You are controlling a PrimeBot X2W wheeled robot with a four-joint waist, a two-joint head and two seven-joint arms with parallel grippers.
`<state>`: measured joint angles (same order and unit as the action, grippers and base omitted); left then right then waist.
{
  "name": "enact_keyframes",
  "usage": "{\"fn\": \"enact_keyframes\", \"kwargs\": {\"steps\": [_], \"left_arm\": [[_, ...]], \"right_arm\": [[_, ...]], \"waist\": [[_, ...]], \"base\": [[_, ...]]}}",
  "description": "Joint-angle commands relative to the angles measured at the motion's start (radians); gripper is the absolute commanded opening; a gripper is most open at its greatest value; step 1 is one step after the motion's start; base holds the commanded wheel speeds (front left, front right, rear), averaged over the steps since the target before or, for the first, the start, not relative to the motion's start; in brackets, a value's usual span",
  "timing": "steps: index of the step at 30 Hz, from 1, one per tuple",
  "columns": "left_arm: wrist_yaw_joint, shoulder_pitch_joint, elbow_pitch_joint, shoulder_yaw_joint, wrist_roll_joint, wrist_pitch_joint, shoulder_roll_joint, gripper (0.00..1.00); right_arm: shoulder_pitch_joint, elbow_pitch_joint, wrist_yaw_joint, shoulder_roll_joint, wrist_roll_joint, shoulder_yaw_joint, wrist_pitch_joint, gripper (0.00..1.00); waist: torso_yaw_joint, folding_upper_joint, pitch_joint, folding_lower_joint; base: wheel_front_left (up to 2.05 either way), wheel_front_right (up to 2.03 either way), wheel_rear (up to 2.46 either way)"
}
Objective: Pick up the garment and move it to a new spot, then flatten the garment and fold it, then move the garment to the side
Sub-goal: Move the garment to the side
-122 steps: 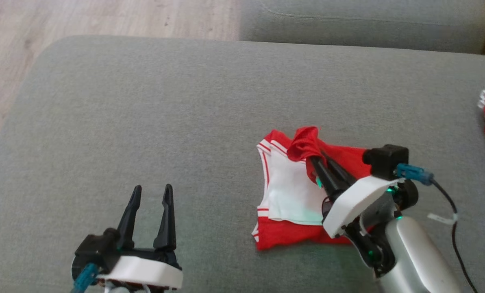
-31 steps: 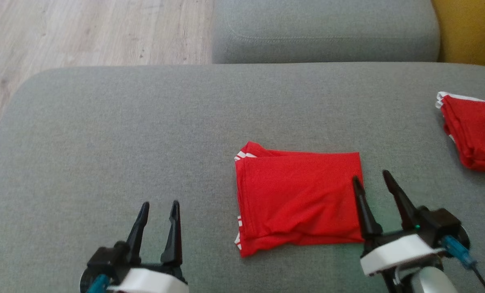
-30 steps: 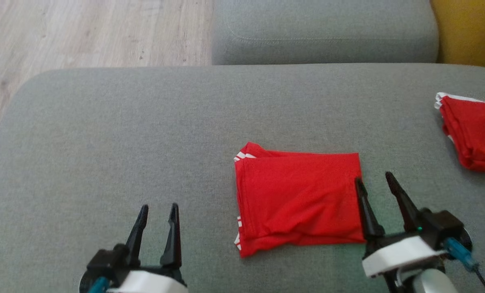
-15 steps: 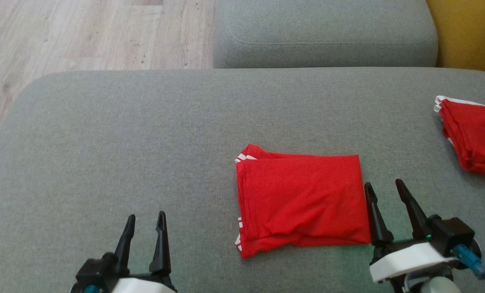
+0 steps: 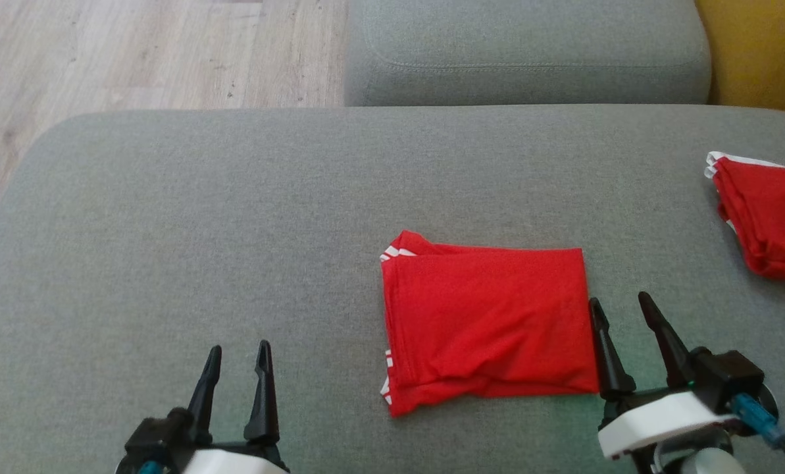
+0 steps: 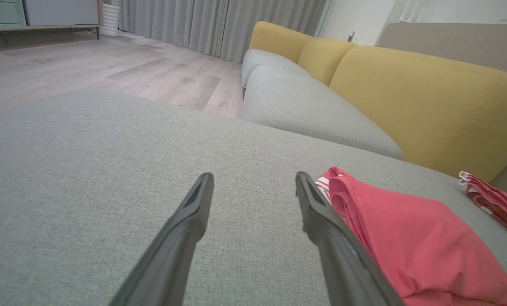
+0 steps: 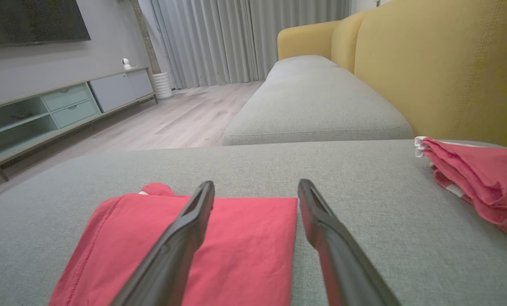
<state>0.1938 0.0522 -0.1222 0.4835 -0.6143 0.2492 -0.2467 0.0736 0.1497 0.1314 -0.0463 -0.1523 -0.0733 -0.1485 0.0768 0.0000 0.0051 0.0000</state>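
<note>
The garment [image 5: 487, 326] is red with white trim, folded into a flat rectangle in the middle of the grey cushion [image 5: 234, 217]. It also shows in the left wrist view [image 6: 410, 238] and the right wrist view [image 7: 240, 250]. My right gripper [image 5: 619, 306] stands open just off the garment's right edge, with nothing between its fingers. Its left finger [image 7: 185, 225] hangs over the garment's right part. My left gripper [image 5: 237, 352] is open and empty at the lower left, well apart from the garment.
A pile of red folded cloth [image 5: 764, 217] lies at the cushion's right edge, by the yellow sofa back [image 5: 754, 46]. A second grey cushion [image 5: 524, 46] lies beyond. Wooden floor [image 5: 135, 46] runs past the far left edge.
Four seconds ago my right gripper was shut on a red flap over the half-folded garment; now the garment lies folded and the gripper is open beside it. My left gripper has drawn back a little, the right one much further.
</note>
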Motion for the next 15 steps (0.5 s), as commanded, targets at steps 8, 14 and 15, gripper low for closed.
{"fn": "enact_keyframes", "kwargs": {"steps": [8,14,15], "left_arm": [[-0.003,-0.040,0.031,-0.042,0.024,0.013,0.003,1.00],[-0.008,-0.058,0.034,-0.050,0.036,0.013,0.017,1.00],[-0.009,-0.061,0.035,-0.052,0.038,0.013,0.019,1.00]], "right_arm": [[-0.090,-0.033,-0.001,-0.004,0.039,0.017,0.102,1.00],[-0.175,-0.046,-0.001,-0.004,0.074,0.037,0.316,1.00],[-0.186,-0.045,-0.001,-0.004,0.080,0.046,0.356,1.00]], "waist": [[0.008,0.0000,0.033,0.0000],[0.027,0.0000,0.073,0.0000],[0.033,0.0000,0.082,0.0000]], "base": [[0.00,0.00,0.00],[0.00,0.00,0.00],[0.00,0.00,0.00]]}}
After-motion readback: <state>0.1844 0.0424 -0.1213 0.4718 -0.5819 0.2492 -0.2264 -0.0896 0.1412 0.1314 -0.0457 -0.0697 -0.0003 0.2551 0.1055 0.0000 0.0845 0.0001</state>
